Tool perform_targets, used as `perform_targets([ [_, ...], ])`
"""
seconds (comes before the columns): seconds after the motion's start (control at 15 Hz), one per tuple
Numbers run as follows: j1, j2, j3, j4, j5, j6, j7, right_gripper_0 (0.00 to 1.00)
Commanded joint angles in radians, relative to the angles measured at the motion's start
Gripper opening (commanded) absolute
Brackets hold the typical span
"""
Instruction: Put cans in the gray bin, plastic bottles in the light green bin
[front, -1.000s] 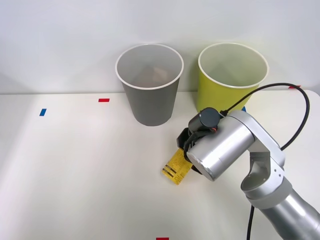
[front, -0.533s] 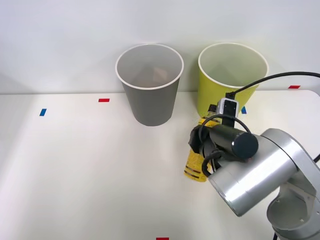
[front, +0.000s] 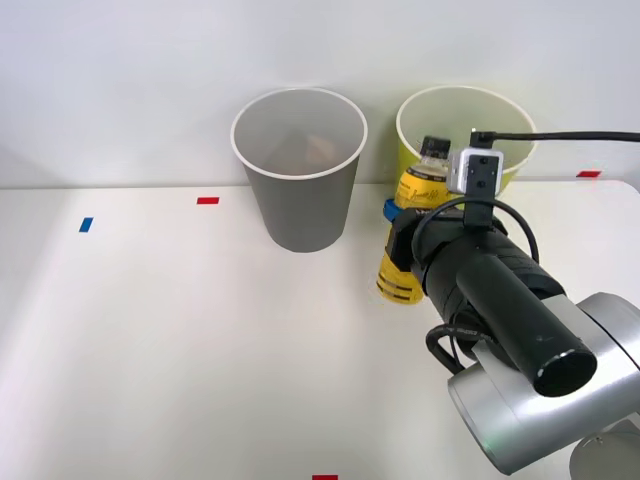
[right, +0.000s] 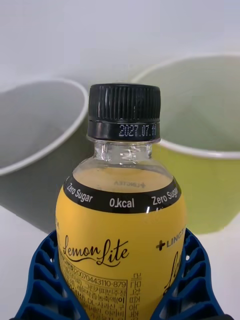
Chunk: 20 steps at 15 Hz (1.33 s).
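Observation:
My right gripper (front: 405, 232) is shut on the small yellow plastic bottle (front: 408, 240), which stands nearly upright above the table, black cap up, just in front of the light green bin (front: 464, 150). In the wrist view the bottle (right: 122, 225) sits between the blue ribbed fingers (right: 42, 280), with the light green bin (right: 200, 165) behind it on one side and the gray bin (right: 35, 135) on the other. The gray bin (front: 299, 165) stands left of the green one at the table's back. No cans are visible on the table.
Small red tape marks (front: 207, 200) and a blue one (front: 85, 224) lie on the white table (front: 170, 340). My silver arm (front: 520, 350) covers the front right part of the table. A black cable (front: 570, 135) runs off to the right.
The bottle has been lifted off the table, turned from lying tilted to nearly upright, and carried back toward the light green bin. The arm has swung forward and up.

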Motion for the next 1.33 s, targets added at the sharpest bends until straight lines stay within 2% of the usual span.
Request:
perform_targets([
  [0.07, -0.001, 0.005, -0.078, -0.002, 0.004, -0.193, 0.002, 0.0],
  [0.2, -0.002, 0.006, -0.124, -0.001, -0.011, -0.285, 0.004, 0.0],
  [0.33, -0.03, -0.009, -0.186, -0.001, -0.08, -0.347, 0.018, 0.0],
  [0.6, -0.12, -0.035, -0.289, 0.032, -0.2, -0.347, 0.035, 0.0],
  [1.13, -0.37, -0.038, -0.388, 0.454, -0.183, -0.464, 0.041, 0.0],
  [1.33, -0.41, -0.041, -0.399, 0.544, -0.175, -0.478, 0.045, 0.0],
])
